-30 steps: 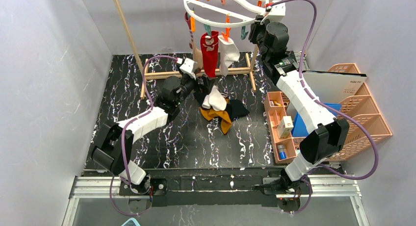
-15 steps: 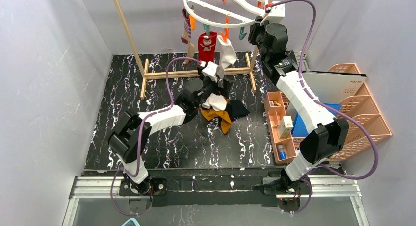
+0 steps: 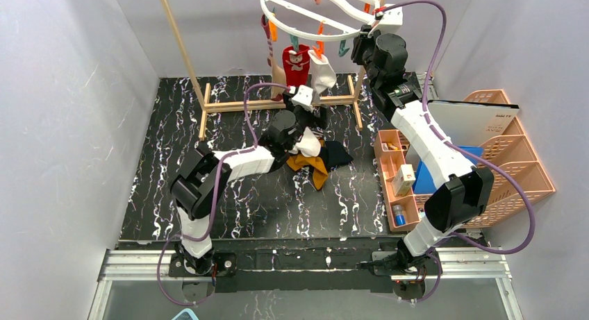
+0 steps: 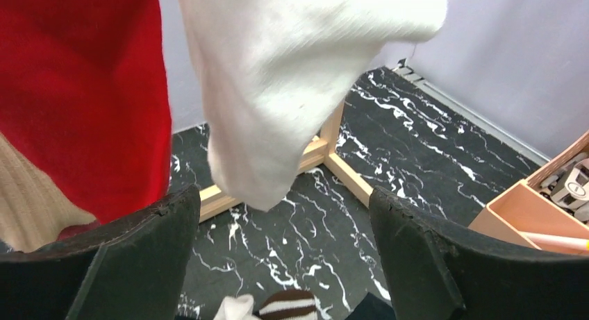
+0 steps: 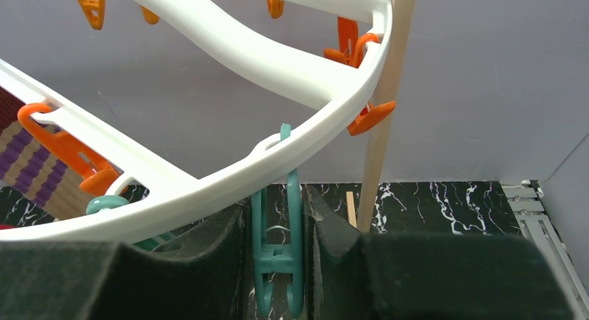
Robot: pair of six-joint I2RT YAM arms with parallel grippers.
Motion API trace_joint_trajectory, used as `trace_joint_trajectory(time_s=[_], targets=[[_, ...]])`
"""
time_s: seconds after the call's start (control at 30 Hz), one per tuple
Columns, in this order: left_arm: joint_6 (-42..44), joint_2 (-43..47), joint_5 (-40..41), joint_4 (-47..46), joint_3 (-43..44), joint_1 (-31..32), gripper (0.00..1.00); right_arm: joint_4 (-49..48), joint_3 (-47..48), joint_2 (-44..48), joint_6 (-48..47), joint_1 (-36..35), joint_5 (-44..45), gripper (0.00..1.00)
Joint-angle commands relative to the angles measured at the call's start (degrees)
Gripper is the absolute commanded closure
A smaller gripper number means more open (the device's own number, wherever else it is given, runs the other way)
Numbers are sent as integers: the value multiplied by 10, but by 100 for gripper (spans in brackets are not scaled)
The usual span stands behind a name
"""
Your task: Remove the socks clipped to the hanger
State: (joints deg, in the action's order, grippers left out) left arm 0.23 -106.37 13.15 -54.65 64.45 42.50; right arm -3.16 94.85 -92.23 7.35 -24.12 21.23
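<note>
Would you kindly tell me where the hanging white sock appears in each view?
Top external: upper centre, white sock clipped under the hanger, right of the red sock.
Left wrist: top centre, large.
Right wrist: not in it.
Shared landmark: the wooden frame.

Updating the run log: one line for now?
left gripper: open, under hanging white sock | right gripper: shut on teal clothespin of hanger

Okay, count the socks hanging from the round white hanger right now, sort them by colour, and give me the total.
Red sock: 1
White sock: 1
Beige sock, apparently the one with purple stripes higher up: 1
Total: 3 on the hanger
</note>
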Motion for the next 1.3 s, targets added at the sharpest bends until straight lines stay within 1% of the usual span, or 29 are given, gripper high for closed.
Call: trace_joint_trajectory(time_s=[0.0,0.33,0.4,0.43,0.47,0.5,0.53,0.57,0.63,0.67,0.73,0.77,0.8,0.83,0.93,1.07,1.13,1.27], targets=[[7,-6,-12,-47,38,2,14,-15,3,20,8,8,21,74],[15,-29,-23,-48,68,-3,28,-15,3,18,7,9,20,74],[13,-32,-26,-48,72,-4,31,-15,3,18,7,8,20,74],[13,-34,-28,-48,74,-5,35,-15,3,18,6,8,20,75],[10,-37,-31,-46,78,-7,40,-15,3,17,6,8,19,74],[6,-39,-33,-43,80,-8,48,-15,3,16,6,8,20,74],[2,-43,-35,-24,91,-12,69,-16,3,16,6,8,20,74],[-20,-44,-41,-10,96,-15,79,-16,2,17,6,8,21,73],[-38,-36,-51,10,90,-20,97,-15,2,16,6,8,27,71],[-40,-27,-52,13,78,-22,100,-15,1,15,6,8,28,68],[-30,-1,-47,12,46,-22,100,-16,0,14,6,8,29,64],[-25,20,-43,11,22,-22,100,-17,-2,14,8,8,29,55],[-23,33,-43,11,5,-22,100,-20,-6,16,11,8,27,42],[-24,47,-52,11,-8,-23,100,-22,-12,18,12,8,22,34],[-37,68,-81,12,-33,-27,100,-18,-22,21,13,8,14,27],[-89,90,-116,13,-62,-45,100,-37,-68,47,19,8,-1,19],[-99,98,-120,14,-74,-47,100,-59,-107,69,31,9,-23,18],[-95,105,-123,23,-87,-47,100,-134,-210,121,65,9,-103,15]])
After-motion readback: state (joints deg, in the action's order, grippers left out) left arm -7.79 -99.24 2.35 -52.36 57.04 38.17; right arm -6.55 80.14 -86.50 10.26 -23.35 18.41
